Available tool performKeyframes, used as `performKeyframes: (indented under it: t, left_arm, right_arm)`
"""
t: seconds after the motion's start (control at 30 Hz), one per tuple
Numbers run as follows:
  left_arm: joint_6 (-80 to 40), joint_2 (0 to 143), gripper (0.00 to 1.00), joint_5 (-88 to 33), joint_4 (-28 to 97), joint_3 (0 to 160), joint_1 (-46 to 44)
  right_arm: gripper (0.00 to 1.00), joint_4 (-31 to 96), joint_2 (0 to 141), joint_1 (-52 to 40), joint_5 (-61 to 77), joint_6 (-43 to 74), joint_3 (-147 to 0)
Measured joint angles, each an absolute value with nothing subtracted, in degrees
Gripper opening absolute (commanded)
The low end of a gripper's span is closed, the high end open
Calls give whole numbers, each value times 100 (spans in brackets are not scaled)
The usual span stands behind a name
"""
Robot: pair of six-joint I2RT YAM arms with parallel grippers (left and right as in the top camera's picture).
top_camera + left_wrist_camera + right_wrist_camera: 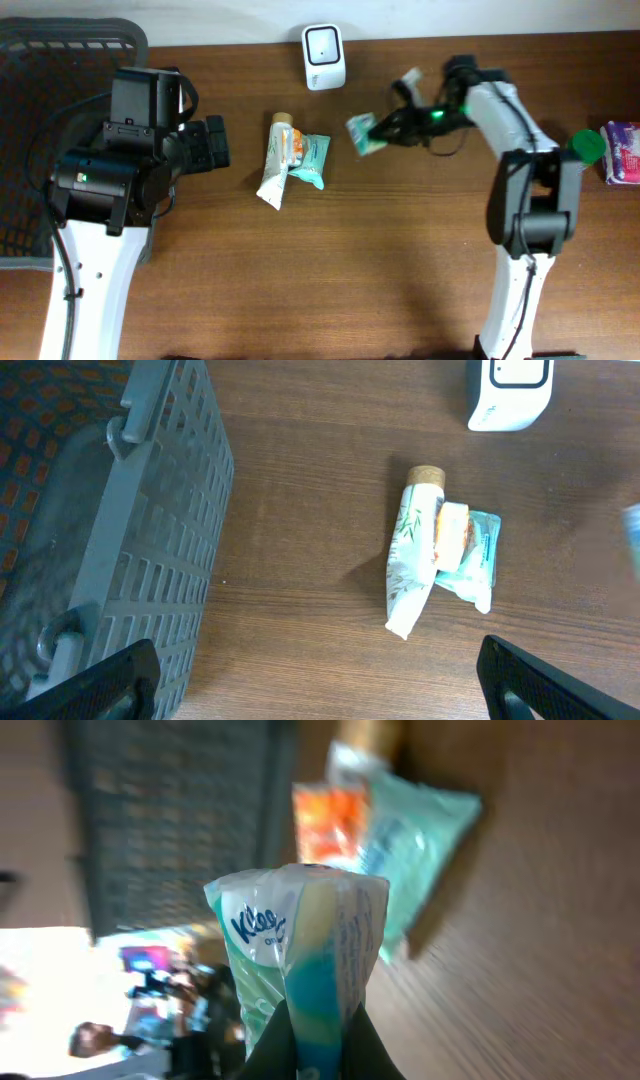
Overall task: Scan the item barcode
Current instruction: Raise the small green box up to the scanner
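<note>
My right gripper point(386, 130) is shut on a green and white Kleenex tissue pack point(364, 134), lifted off the table right of the white barcode scanner point(324, 57). In the right wrist view the tissue pack point(300, 945) fills the middle, pinched at its lower end by the right gripper point(318, 1048). My left gripper point(216, 143) stands open near the basket, holding nothing. In the left wrist view the left gripper point(320, 690) is wide open over bare wood, with the scanner point(508, 390) at the top right.
A white tube point(274, 165) and a teal packet point(310, 160) with an orange item on them lie mid-table, the tube point(413, 560) also in the left wrist view. A grey basket point(40, 110) stands far left. A purple package point(622, 152) and a green cap point(588, 146) sit far right.
</note>
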State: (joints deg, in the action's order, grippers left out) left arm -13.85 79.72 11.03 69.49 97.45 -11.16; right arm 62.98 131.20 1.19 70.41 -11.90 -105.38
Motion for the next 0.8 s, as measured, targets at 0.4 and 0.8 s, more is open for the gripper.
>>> performKeyframes:
  t: [0.4,0.8]
  left_arm:
    - [-1385,7972,99,1103,6949,9745,-1116]
    - [-1385,7972,99,1103,6949,9745,-1116]
  right_arm:
    - [4,6233,13120,60,8632,-1811,-10538]
    - [4,5819,13120,-276,8698,-1680,-10538]
